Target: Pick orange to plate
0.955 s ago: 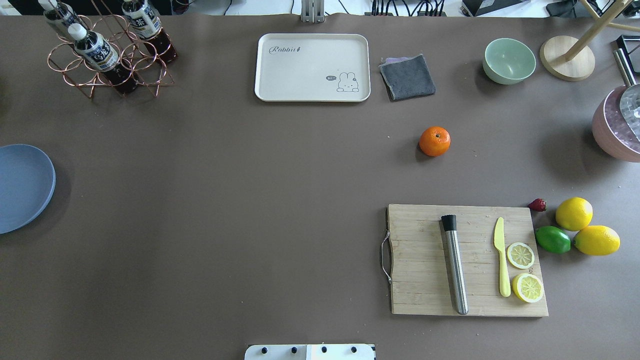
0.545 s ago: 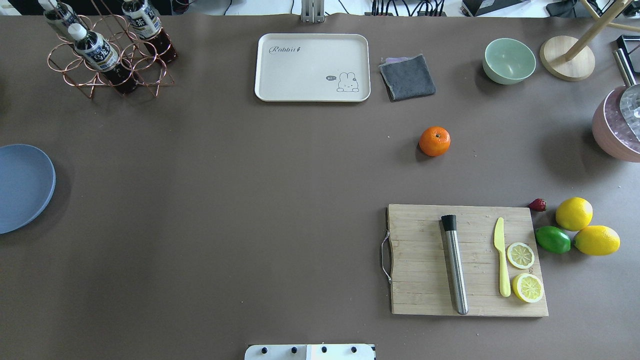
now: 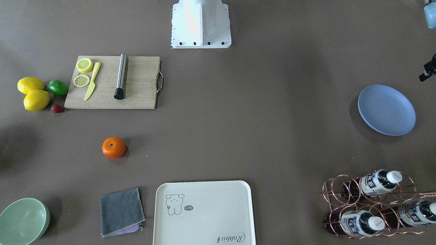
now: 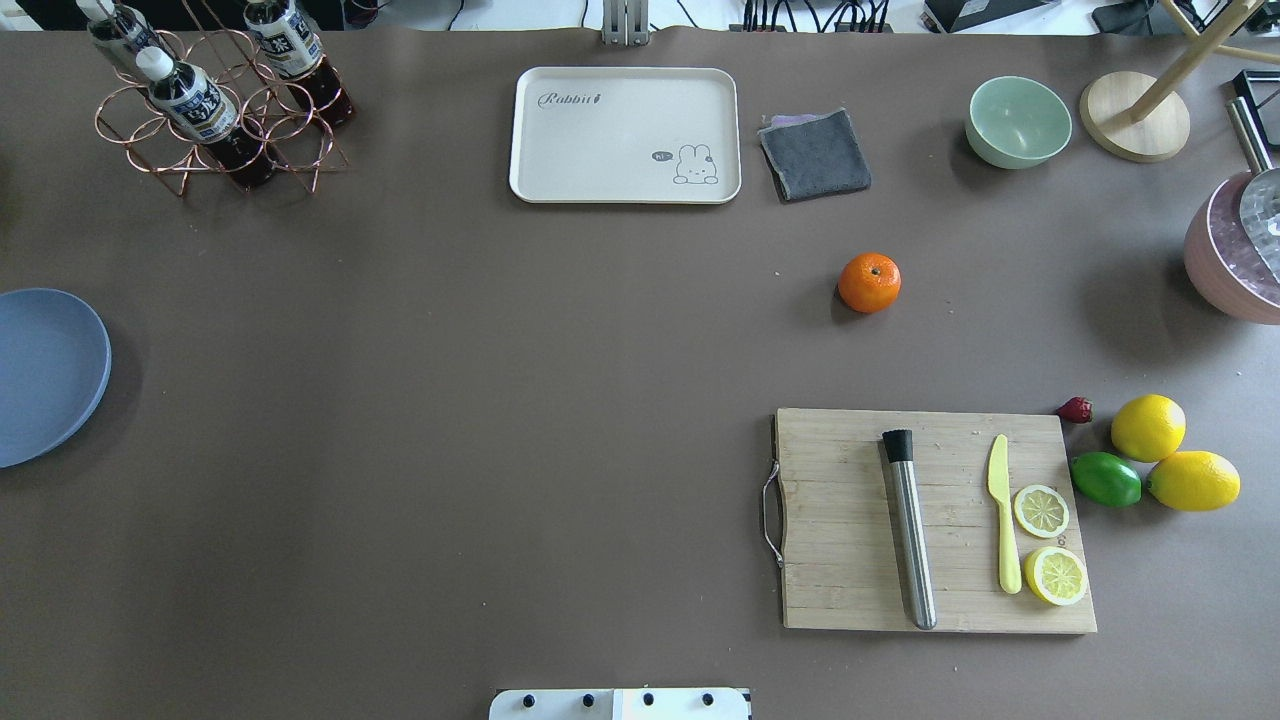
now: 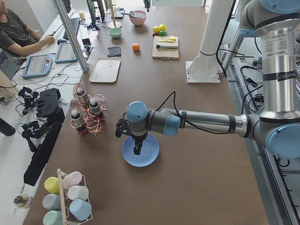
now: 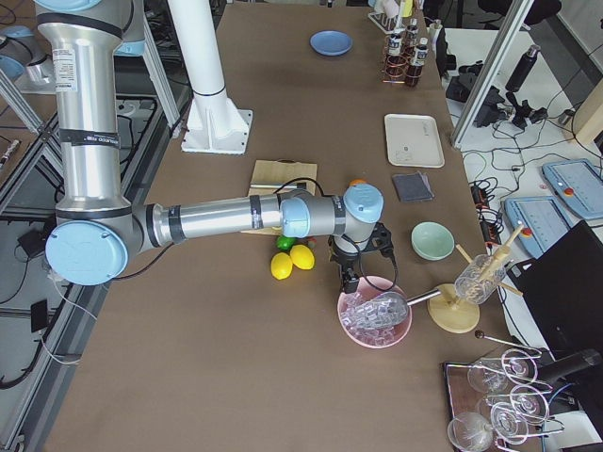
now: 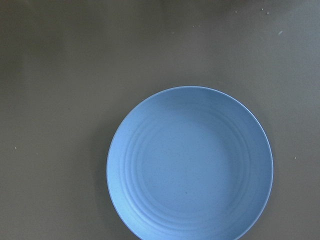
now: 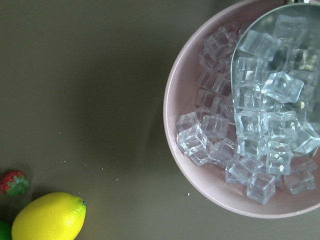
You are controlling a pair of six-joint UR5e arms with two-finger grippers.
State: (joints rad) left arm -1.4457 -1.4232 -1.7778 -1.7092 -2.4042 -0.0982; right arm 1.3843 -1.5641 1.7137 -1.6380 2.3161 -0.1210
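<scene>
The orange (image 4: 869,282) lies alone on the brown table, right of centre, between the grey cloth and the cutting board; it also shows in the front view (image 3: 113,147). At the table's far left edge sits the pale-blue plate (image 4: 40,375), with nothing on it, and it fills the left wrist view (image 7: 190,165). My left gripper (image 5: 137,146) hangs just above the plate (image 5: 140,151); I cannot tell whether it is open or shut. Far from the orange, my right gripper (image 6: 350,275) hovers by the pink ice bowl (image 6: 375,315), its state unclear too.
A cutting board (image 4: 935,520) holds a steel muddler, a yellow knife and lemon slices. Two lemons (image 4: 1148,428), a lime (image 4: 1105,479) and a strawberry lie to its right. A cream tray (image 4: 625,135), grey cloth (image 4: 815,155), mint bowl (image 4: 1018,121) and bottle rack (image 4: 215,110) line the far edge.
</scene>
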